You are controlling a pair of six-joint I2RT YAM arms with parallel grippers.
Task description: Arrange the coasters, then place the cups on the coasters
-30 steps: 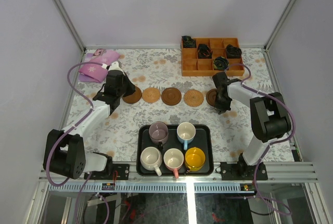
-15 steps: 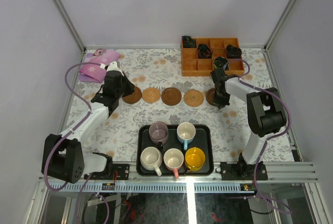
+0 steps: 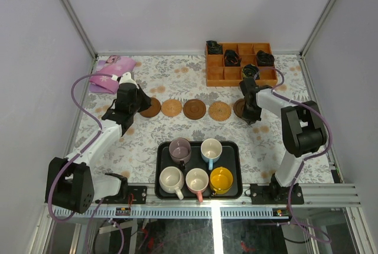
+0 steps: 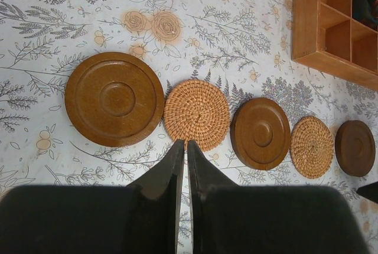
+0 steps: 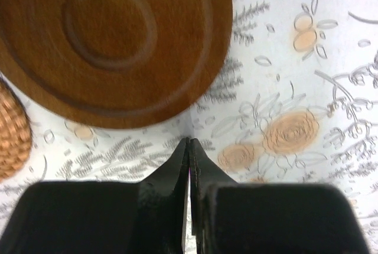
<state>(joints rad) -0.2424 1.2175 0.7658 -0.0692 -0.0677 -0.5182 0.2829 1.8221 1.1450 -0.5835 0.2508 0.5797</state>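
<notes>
Right gripper (image 5: 188,142) clenched, empty; dark coaster (image 5: 112,35) just ahead-left of its tips (thin, stiff, light, I'd say), so nudge its rim.

Cups (image 3: 196,179) on tray (image 3: 235,147), coasters (image 3: 194,109) behind

The top camera sits high above and behind my 2 bases, looking down and forward over the whole table (image 3: 177,77), so both arms appear small. The camera on my left claw (image 4: 183,143) looks down from some height and takes in all 5 coasters (image 4: 260,133) ahead of the tips. The one on my right claw (image 5: 189,140) hangs far nearer the table. There 1 dark coaster (image 5: 118,35), ahead-left of the tips, fills much of the view. That same disc ends the row in the other 2 views.
</notes>
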